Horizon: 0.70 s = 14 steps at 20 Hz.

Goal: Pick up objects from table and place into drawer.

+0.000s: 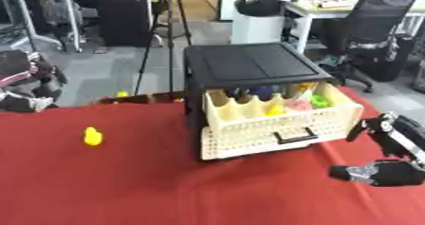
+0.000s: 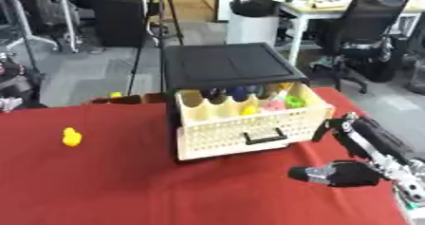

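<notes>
Right hand (image 2: 345, 172) hovers at four o'clock, fingers relaxed, holding nothing, beside the open cream lattice drawer (image 1: 278, 124) already holding several coloured items. One small yellow object (image 1: 93, 136) remains at nine o'clock on the red cloth surface (image 1: 149, 186).

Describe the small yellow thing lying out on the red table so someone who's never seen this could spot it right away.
Start at the black cabinet with its cream drawer pulled open, standing on the red table. Look well to its left across the bare cloth: the small yellow object sits there alone. It is the only loose item on the cloth; every other coloured piece is already inside the drawer.
</notes>
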Available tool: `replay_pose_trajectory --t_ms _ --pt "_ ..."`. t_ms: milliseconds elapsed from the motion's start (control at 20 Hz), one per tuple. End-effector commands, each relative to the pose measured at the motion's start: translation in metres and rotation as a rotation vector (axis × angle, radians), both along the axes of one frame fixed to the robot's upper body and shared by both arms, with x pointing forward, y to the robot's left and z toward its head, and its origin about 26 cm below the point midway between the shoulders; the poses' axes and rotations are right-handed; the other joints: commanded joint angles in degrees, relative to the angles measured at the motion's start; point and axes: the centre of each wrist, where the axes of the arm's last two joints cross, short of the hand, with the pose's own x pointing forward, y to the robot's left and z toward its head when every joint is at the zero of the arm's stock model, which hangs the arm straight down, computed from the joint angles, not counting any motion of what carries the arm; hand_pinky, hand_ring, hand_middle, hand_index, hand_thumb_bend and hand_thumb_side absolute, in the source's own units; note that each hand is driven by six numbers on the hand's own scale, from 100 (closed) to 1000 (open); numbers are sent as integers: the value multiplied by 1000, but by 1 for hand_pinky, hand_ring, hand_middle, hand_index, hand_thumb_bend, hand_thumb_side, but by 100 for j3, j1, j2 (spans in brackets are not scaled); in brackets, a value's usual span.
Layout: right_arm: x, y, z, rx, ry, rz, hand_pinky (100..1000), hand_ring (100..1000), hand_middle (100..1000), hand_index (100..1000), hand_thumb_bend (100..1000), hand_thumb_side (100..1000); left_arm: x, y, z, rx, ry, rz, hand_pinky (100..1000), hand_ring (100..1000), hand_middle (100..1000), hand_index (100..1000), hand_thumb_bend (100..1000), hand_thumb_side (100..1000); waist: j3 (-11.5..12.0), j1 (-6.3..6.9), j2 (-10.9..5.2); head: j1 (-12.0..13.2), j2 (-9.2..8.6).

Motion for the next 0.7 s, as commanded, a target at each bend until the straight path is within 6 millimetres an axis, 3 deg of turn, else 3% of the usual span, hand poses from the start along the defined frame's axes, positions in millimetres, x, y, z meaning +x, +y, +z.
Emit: replay_pose_trajectory --t_ms 50,700 --pt "1 0 7 -9 -19 11 285 100 100 605 898 727 5 -18 24 -16 -53 -74 106 100 100 351 100 144 -36 17 -82 -2 21" --pt "4 12 8 -16 -11 73 289 100 100 604 897 728 21 -81 31 -115 -33 -228 102 100 100 354 100 122 -436 69 -134 -62 -1"
